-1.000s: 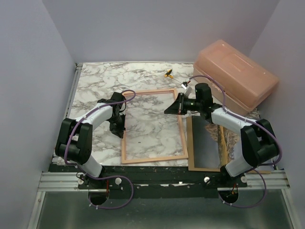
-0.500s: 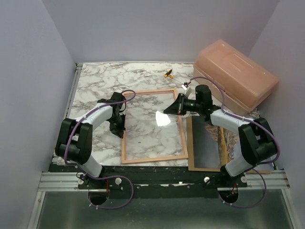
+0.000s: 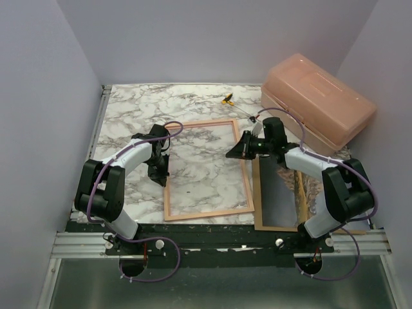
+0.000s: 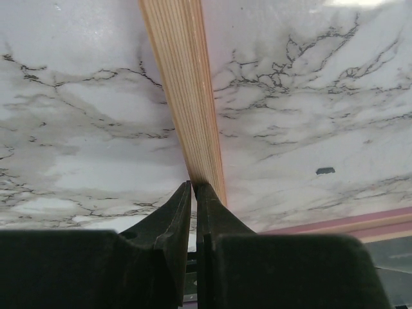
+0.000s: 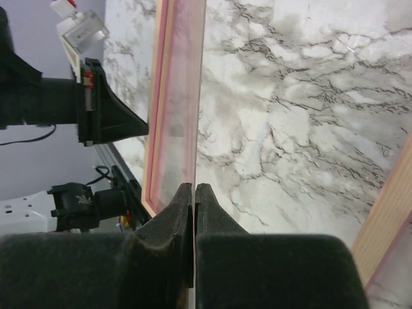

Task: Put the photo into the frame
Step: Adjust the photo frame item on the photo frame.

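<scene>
On the marble counter (image 3: 129, 109) the frame (image 3: 207, 214) lies flat in the middle, light wood back upward, with the veined stone showing through its opening. At its left rail (image 4: 183, 77) the left gripper (image 4: 194, 185) points down with its jaws drawn almost together, only a slit between them. Its tips meet the wooden strip about halfway along. Nothing shows between the fingers, and they do not straddle the rail. Just inside the right rail (image 3: 246, 180), over its far half, the right gripper (image 5: 194, 187) is clenched on the edge of a thin clear pane (image 5: 183, 96), which looks pink-tinted in the wrist view. The pane is seen almost edge-on and runs from the fingers across the opening toward the left rail, so it lies between this gripper and the frame. How far it is raised cannot be told. The right arm (image 3: 309, 164) stretches over a brown-bordered panel (image 3: 277, 193) with a grey middle, which lies on the counter just beside the right rail at the near edge. Behind that arm, in the far right corner, stands a salmon plastic box (image 3: 318, 96) with its lid down. Its walls are cloudy and its contents cannot be made out. A small yellow-and-black object (image 3: 226, 99), too small to identify, lies on the counter beyond the far rail (image 3: 199, 123), apart from both grippers.
</scene>
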Available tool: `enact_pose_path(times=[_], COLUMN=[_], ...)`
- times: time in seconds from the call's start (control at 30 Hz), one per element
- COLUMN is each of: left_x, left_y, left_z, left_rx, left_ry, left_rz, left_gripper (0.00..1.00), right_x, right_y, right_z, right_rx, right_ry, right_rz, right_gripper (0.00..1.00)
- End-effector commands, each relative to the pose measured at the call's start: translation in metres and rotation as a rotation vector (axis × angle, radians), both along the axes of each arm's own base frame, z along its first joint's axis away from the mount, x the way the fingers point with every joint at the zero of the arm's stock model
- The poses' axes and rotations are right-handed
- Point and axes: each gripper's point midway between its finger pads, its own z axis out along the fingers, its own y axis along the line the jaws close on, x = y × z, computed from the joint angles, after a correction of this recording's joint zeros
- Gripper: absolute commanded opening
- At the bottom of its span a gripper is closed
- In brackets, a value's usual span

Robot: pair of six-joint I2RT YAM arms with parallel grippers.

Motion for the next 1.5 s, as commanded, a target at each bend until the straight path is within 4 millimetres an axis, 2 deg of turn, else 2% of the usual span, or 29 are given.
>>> enact_pose_path(times=[0.0, 0.13, 0.4, 0.6, 0.83, 1.0, 1.23, 1.47], left_x=[-0.008, -0.008, -0.008, -0.008, -0.008, -0.008, -0.008, -0.007], left_y=[0.001, 0.001, 0.001, 0.001, 0.001, 0.001, 0.002, 0.002], left_z=[-0.018, -0.018, -0.018, -0.018, -0.018, -0.018, -0.018, -0.018], left_rx=[0.028, 0.029, 0.028, 0.029, 0.029, 0.029, 0.03, 0.03], left_ry=[0.04, 0.04, 0.041, 0.04, 0.042, 0.04, 0.041, 0.039], left_rz=[-0.013, -0.013, -0.013, -0.013, -0.013, -0.013, -0.013, -0.012], left_gripper=[0.11, 0.11, 0.11, 0.11, 0.11, 0.11, 0.11, 0.11], right_x=[-0.007, -0.008, -0.014, -0.016, -0.013, -0.012, -0.015, -0.018], right_y=[-0.007, -0.005, 0.007, 0.012, 0.012, 0.01, 0.01, 0.014], right_z=[-0.028, -0.035, -0.033, -0.036, -0.047, -0.054, -0.061, -0.072], right_rx=[-0.158, -0.158, -0.064, -0.057, -0.095, -0.128, -0.158, -0.201], right_ry=[0.046, 0.076, 0.093, 0.106, 0.139, 0.159, 0.185, 0.216], right_rz=[0.031, 0.043, 0.08, 0.1, 0.084, 0.067, 0.068, 0.075], right_gripper=[0.0, 0.01, 0.01, 0.02, 0.31, 0.47, 0.63, 0.72])
